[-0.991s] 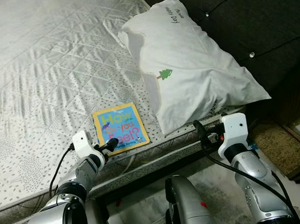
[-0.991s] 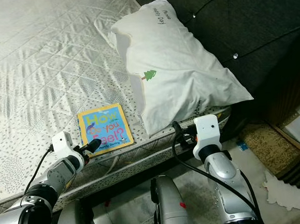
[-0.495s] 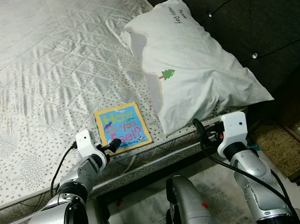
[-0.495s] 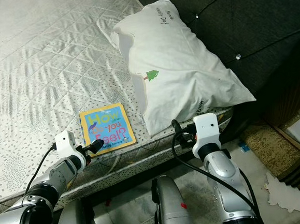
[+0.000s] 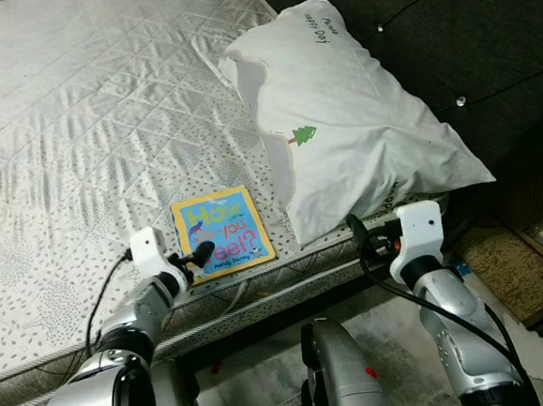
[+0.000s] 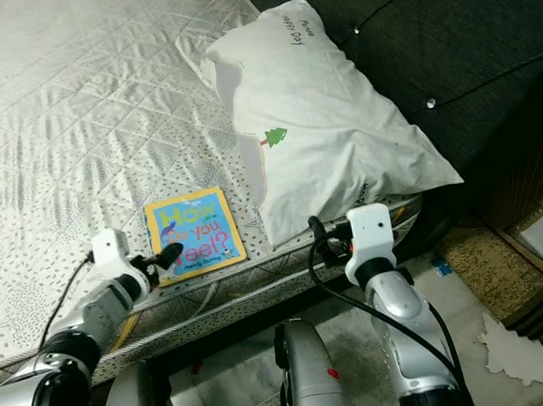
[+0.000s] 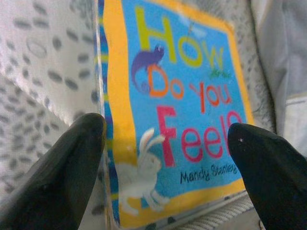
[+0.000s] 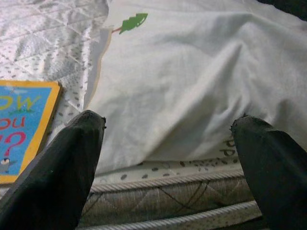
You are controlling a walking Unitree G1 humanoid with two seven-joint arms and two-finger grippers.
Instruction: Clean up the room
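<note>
Blue-and-yellow picture book (image 5: pixel 221 230), cover up, title "How Do You Feel?", flat on the grey quilted mattress (image 5: pixel 76 115) right at its near edge. Just beside it, toward the headboard, a white pillow (image 5: pixel 350 131) with a small green tree print; the pillow's lower corner sits close to the book's side, can't tell if touching.

Left gripper (image 7: pixel 168 158) sits at the book's near corner, fingers spread wide on either side of the cover's lower part, nothing held. In the left wrist view one black finger (image 7: pixel 53 167) is over the mattress top by the spine, the other (image 7: pixel 268 167) past the opposite side. Head view puts the finger tips over the book's near corner; contact unclear.

Right gripper (image 8: pixel 168 158) hovers low at the mattress edge in front of the pillow, fingers wide apart, empty.

Dark tufted headboard (image 5: pixel 446 29) behind the pillow, with shiny buttons and seams across it. Brown mat (image 5: pixel 512 273) on the floor at the bed's right side.

Progress, as judged: early. Book not yet grasped or lifted, lying loose on the bed. Pillow looks skewed, hanging toward the bed edge, probably wants straightening. Left to do: close on the book, carry it somewhere proper, tidy the pillow.
</note>
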